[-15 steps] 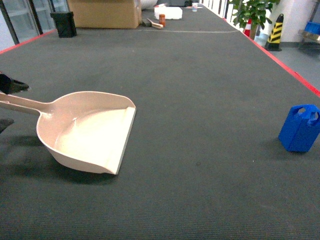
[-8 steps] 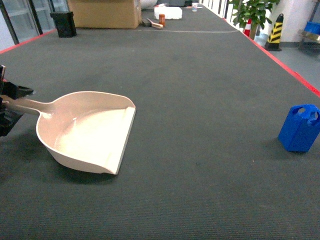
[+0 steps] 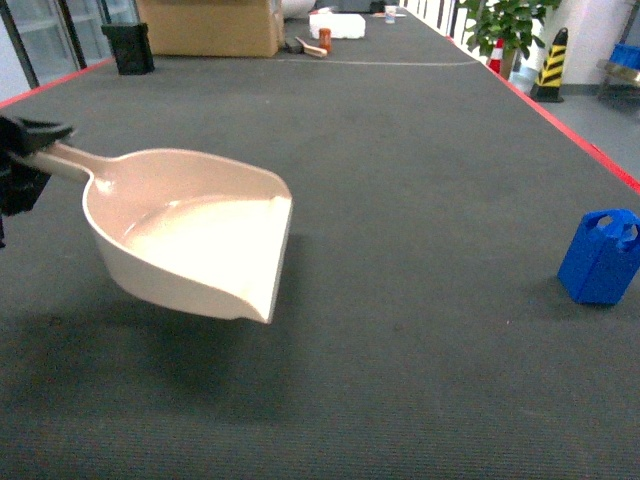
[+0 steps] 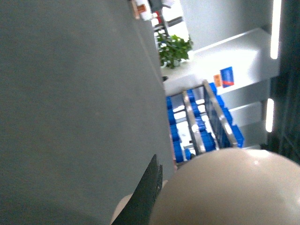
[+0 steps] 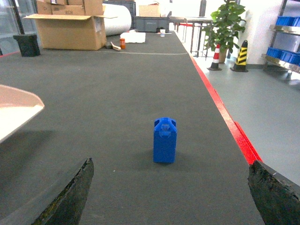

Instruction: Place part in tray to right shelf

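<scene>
1. Grey mat [image 3: 400,150] underneath everything, red-edged along the right.
2. Tray [image 3: 190,235] off the mat and casting a shadow below it, long axis running from the handle at upper left to the flat edge at lower right, mouth tilted down.
3. Left gripper [image 3: 22,160] clenched on the tray handle at the far left edge.
4. Right gripper [image 5: 171,197] spread wide, fingertips framing the view, holding nothing.
5. Part [image 5: 164,140] upright on the mat, lugs on top, well right of the tray.

Left gripper [image 3: 25,160] clamped at far left; right gripper [image 5: 171,197] jaws wide apart.
</scene>
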### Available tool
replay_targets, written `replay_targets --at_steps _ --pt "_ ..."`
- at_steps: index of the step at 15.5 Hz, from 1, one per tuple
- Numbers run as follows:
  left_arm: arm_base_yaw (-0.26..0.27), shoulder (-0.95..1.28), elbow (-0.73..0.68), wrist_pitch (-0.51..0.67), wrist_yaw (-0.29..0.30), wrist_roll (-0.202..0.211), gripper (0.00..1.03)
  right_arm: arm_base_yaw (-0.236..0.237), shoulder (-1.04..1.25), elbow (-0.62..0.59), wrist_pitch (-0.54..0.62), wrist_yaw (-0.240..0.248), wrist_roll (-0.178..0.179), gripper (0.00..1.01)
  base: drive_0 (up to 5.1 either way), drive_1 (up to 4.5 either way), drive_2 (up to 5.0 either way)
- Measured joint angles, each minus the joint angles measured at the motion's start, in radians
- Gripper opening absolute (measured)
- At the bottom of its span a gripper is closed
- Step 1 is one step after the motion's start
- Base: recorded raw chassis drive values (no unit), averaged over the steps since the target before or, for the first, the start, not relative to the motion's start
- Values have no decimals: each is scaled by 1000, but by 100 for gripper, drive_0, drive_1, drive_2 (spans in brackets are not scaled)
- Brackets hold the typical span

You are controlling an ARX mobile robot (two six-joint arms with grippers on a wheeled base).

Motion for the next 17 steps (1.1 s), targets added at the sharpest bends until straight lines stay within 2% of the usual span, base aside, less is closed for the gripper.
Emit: replay_targets --at_steps 2,4,9,10,11,12,13,17 --pt "-81 -94 -46 98 11 -62 13 0 0 0 0 0 0 98 0 0 0" --pt "-164 -129 -65 96 2 -118 13 0 0 0 0 0 0 98 0 0 0" --pt "-430 -134 -112 93 -112 -249 13 0 0 0 0 0 0 98 0 0 0" --pt "-476 -110 -111 93 -133 -285 13 0 0 0 0 0 0 98 0 0 0" --pt "-513 -48 -95 89 -190 -382 13 0 0 0 0 0 0 98 0 0 0" --pt "-525 -24 -71 85 -220 -433 13 0 0 0 0 0 0 98 0 0 0" --pt "-530 -24 -54 89 -235 -448 13 0 0 0 0 0 0 98 0 0 0" --pt "-557 -23 -39 90 -225 -450 13 0 0 0 0 0 0 98 0 0 0"
